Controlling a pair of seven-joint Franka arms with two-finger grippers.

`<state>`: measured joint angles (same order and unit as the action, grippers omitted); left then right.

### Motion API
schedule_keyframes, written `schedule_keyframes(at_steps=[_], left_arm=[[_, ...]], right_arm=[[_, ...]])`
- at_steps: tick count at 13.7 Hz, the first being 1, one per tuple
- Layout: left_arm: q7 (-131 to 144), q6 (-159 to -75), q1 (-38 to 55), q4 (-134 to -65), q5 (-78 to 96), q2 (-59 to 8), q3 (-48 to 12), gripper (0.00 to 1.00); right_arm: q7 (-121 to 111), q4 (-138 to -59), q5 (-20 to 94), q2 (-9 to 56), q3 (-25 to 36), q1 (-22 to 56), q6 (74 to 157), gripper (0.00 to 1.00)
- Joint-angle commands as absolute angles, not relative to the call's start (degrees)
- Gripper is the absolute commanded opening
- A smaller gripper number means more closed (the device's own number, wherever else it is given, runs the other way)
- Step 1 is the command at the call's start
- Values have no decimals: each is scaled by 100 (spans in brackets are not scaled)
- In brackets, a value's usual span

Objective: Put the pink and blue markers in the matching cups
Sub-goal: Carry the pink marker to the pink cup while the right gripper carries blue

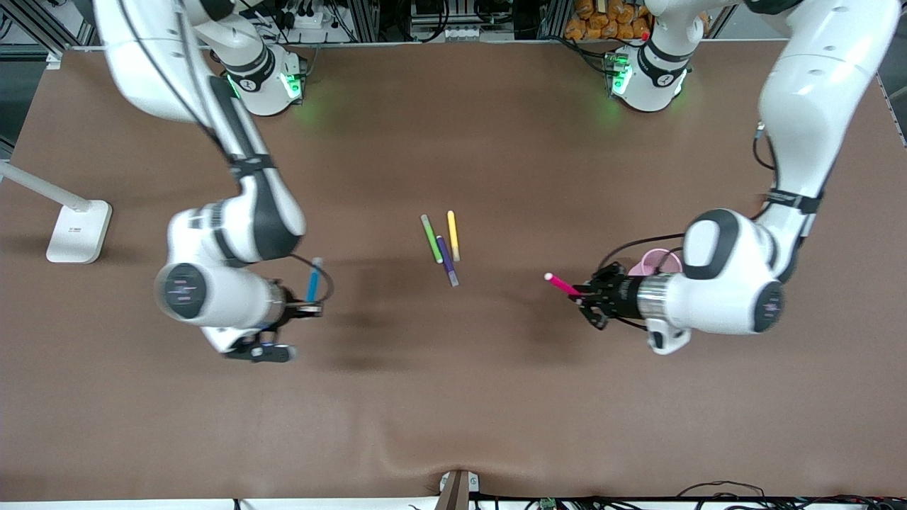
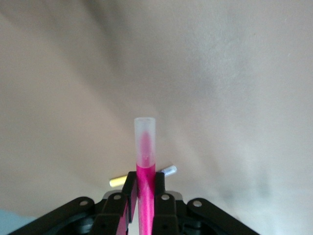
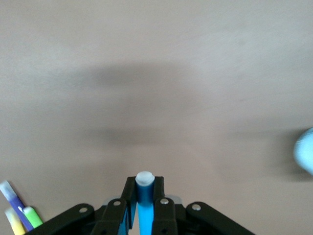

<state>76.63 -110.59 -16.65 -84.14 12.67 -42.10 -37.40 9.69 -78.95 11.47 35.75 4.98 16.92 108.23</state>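
A brown table (image 1: 453, 397) with two white robot arms reaching in from its ends. The left gripper (image 1: 582, 292) is clenched on the pink marker (image 1: 561, 284), lifted above the table beside the pink cup (image 1: 655, 263), which the arm partly hides. The right gripper (image 1: 306, 306) grasps the blue marker (image 1: 312, 281), also raised — its blue cup (image 3: 305, 151) shows only as a blur at the edge of the right wrist view. Green (image 1: 431, 238), purple (image 1: 446, 260) and yellow (image 1: 453, 235) pens lie mid-table. Both pickups look done; both drops remain.

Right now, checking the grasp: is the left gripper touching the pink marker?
Touching. The left wrist view shows the left gripper shut on the pink marker, its fingers pressed against the barrel.
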Motion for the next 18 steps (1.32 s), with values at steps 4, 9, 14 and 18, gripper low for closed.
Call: schedule_keyframes(at_steps=[4, 9, 14, 18], left_arm=[[7515, -10443, -2477, -8560, 1696, -4122, -4095, 0], [7286, -10090, -2926, -8858, 1626, -3903, -4148, 0], [6953, -10046, -3304, -9175, 1600, -3779, -4131, 0], [6917, -10055, -3550, -9281, 1363, -3744, -4122, 0]], right_arm=[[-140, -8024, 951, 2989, 413, 1187, 10749, 0], [-1236, -8473, 853, 2611, 431, 749, 11241, 0], [-2300, -8752, 940, 2584, 413, 221, 11600, 0], [-3083, -9412, 1169, 2470, 404, 71, 12592, 0]])
